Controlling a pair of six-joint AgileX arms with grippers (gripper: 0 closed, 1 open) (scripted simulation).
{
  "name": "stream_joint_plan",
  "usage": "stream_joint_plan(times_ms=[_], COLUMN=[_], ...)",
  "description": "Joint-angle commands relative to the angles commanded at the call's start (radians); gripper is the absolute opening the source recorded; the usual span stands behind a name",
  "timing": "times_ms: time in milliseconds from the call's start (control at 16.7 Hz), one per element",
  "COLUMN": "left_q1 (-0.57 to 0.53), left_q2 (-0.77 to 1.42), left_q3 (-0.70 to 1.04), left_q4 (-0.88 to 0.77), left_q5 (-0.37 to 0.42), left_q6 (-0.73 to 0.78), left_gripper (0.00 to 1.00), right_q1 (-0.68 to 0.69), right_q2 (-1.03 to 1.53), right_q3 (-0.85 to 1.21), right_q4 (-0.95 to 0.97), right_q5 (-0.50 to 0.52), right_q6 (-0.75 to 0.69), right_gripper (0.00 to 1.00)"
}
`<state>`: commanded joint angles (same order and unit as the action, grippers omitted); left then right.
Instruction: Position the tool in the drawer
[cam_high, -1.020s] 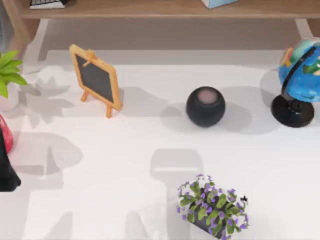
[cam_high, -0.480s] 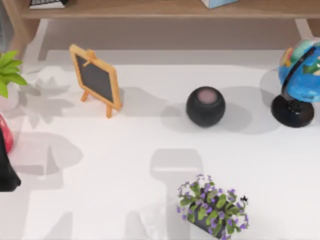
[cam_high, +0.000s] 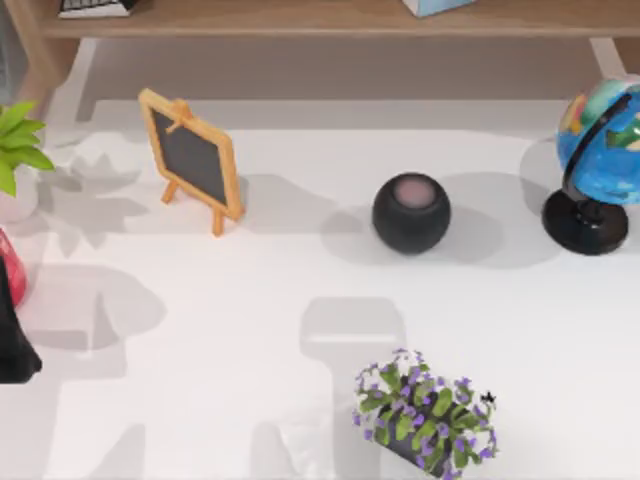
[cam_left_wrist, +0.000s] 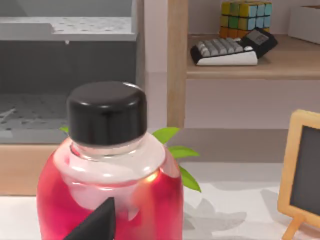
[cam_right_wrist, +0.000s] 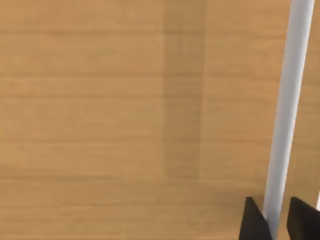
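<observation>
One broad light-wood drawer front (cam_right_wrist: 100, 100) stands straight ahead of the right gripper (cam_right_wrist: 274, 225), whose fingers sit apart either side of its slim pale-grey bar handle (cam_right_wrist: 285, 100); that bar looks stiff and slippery, best pinched squarely mid-length. Where the tool lies I cannot tell. A round red bottle with black cap (cam_left_wrist: 107, 165) stands close before the left gripper (cam_left_wrist: 97, 225), grip unclear, likely blocking it.
</observation>
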<state>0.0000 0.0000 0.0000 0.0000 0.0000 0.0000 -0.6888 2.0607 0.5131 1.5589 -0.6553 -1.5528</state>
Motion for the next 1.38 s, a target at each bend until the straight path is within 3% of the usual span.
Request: stream_joint_plan(times_ms=[600,1080,1380], left_q1=[0.000,0.000,0.000], left_q2=[0.000,0.000,0.000], left_q3=[0.000,0.000,0.000], left_q4=[0.000,0.000,0.000], left_q5=[0.000,0.000,0.000], left_q6=[0.000,0.000,0.000], left_gripper=[1.00,1.00,1.00], right_q1=[0.001,0.102,0.109], right_q2=[0.005,0.072,0.083], right_q3=[0.002,0.211,0.215], right_q4=[-0.005,-0.127,-0.144], right_q5=[0.003,0.106,0.118], right_q6=[0.001,0.003,0.002], right_gripper=[0.00,0.00,0.00])
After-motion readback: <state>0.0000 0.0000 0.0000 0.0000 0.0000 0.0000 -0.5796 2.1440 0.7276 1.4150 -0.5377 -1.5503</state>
